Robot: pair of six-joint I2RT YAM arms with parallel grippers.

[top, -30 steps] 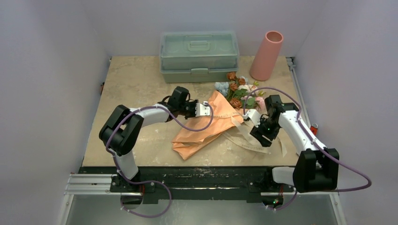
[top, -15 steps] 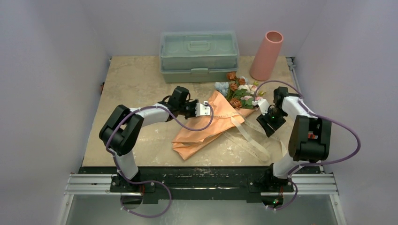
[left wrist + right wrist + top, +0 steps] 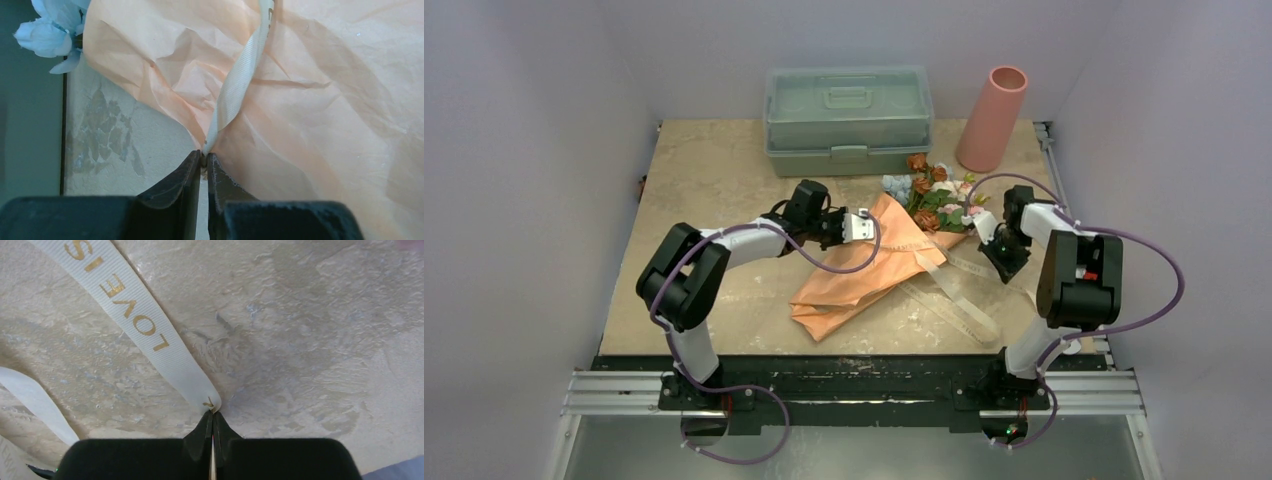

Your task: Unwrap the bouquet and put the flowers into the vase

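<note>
The bouquet (image 3: 864,268) lies mid-table in orange paper (image 3: 325,100), its flowers (image 3: 934,192) pointing toward the back right. A pale blue bloom (image 3: 50,35) shows in the left wrist view. My left gripper (image 3: 865,226) (image 3: 205,160) sits at the wrap's left edge, shut on a beige ribbon (image 3: 240,80) that twists across the paper. My right gripper (image 3: 980,227) (image 3: 213,413) is right of the flowers, low over the table, shut on the end of a ribbon (image 3: 135,315) printed with gold letters. The pink vase (image 3: 992,118) stands at the back right, apart from both grippers.
A grey-green lidded box (image 3: 848,120) stands at the back centre, just behind the flowers. Loose ribbon tails (image 3: 959,300) trail across the table toward the front right. A second ribbon strip (image 3: 35,400) lies left of my right gripper. White walls enclose the table.
My right gripper moved back and to the right, from the ribbon tails to beside the flowers, and closed on a ribbon end. My left gripper lifted slightly, still pinching its ribbon.
</note>
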